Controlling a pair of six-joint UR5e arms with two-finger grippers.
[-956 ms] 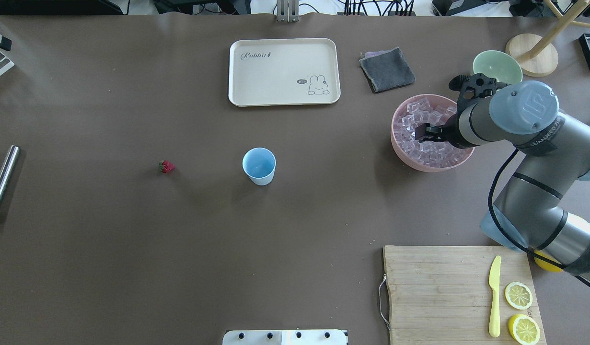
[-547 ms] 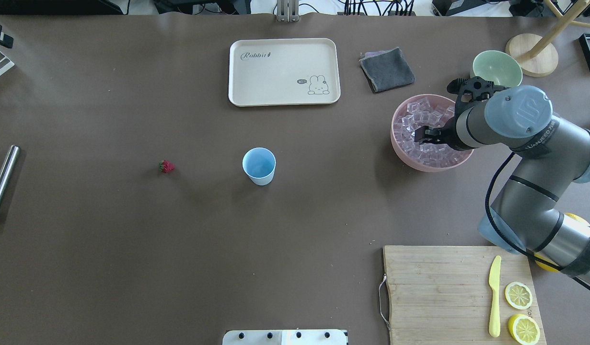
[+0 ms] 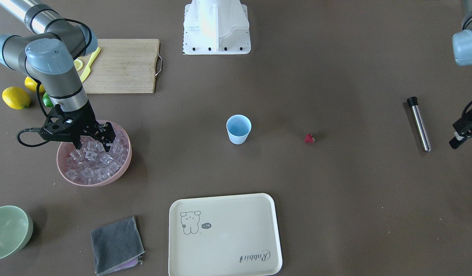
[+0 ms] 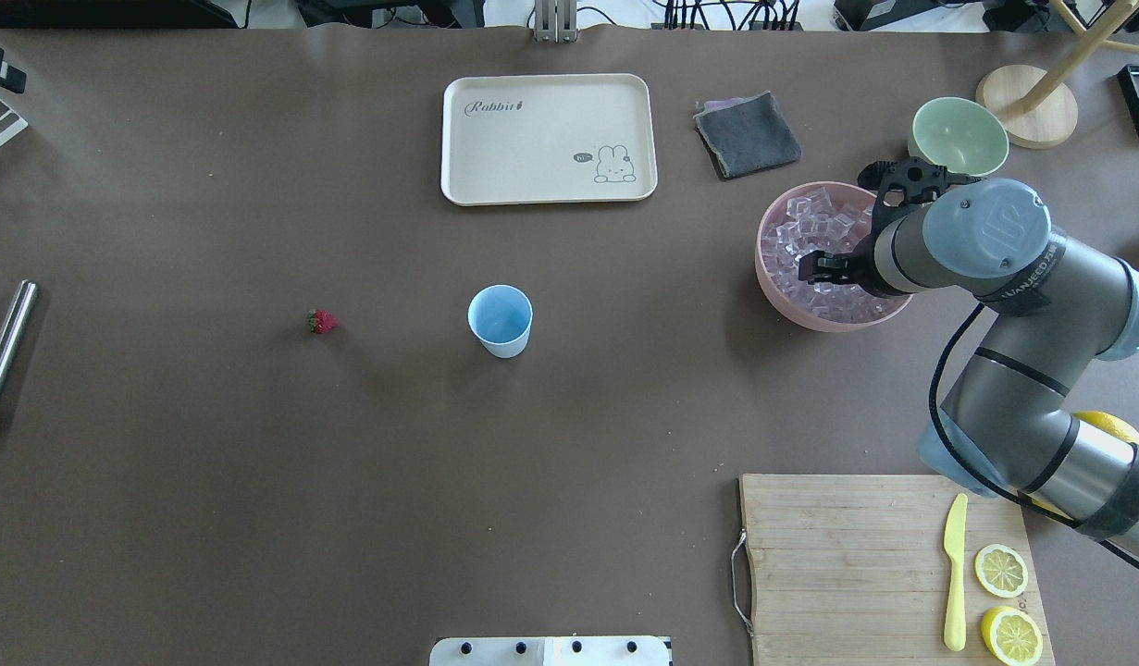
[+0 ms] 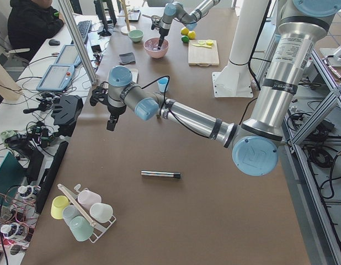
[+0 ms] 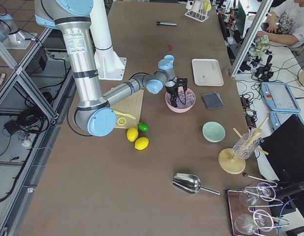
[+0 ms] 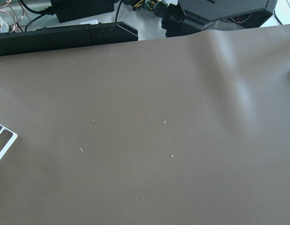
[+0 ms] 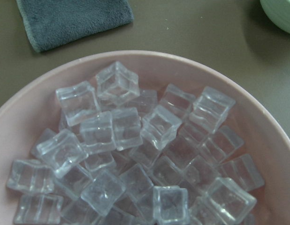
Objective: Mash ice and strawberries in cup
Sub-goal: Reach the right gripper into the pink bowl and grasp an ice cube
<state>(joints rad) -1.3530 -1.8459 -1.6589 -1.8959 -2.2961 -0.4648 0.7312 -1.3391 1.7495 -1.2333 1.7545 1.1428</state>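
Note:
The light-blue cup (image 4: 501, 319) stands upright and empty mid-table. The small red strawberry (image 4: 321, 321) lies on the table to its left, apart from it. The ice (image 4: 810, 217) fills the pink bowl (image 4: 773, 298) at the right, and fills the right wrist view (image 8: 135, 140). My right gripper (image 4: 812, 269) hangs over the ice in that bowl, open, with nothing between its fingers; the front view (image 3: 92, 145) shows them spread just above the cubes. My left gripper (image 3: 460, 140) is off the table's left end, far from the cup; I cannot tell if it is open or shut.
A metal rod (image 4: 5, 351) lies at the left edge. A cream tray (image 4: 548, 139), a grey cloth (image 4: 747, 134) and a pale green bowl (image 4: 958, 134) sit at the back. A cutting board (image 4: 847, 555) with a yellow knife and lemon halves is front right.
My right arm has shifted a little and the wrist has sunk closer to the ice; its fingers stay over the pink bowl. Cup and strawberry have not moved.

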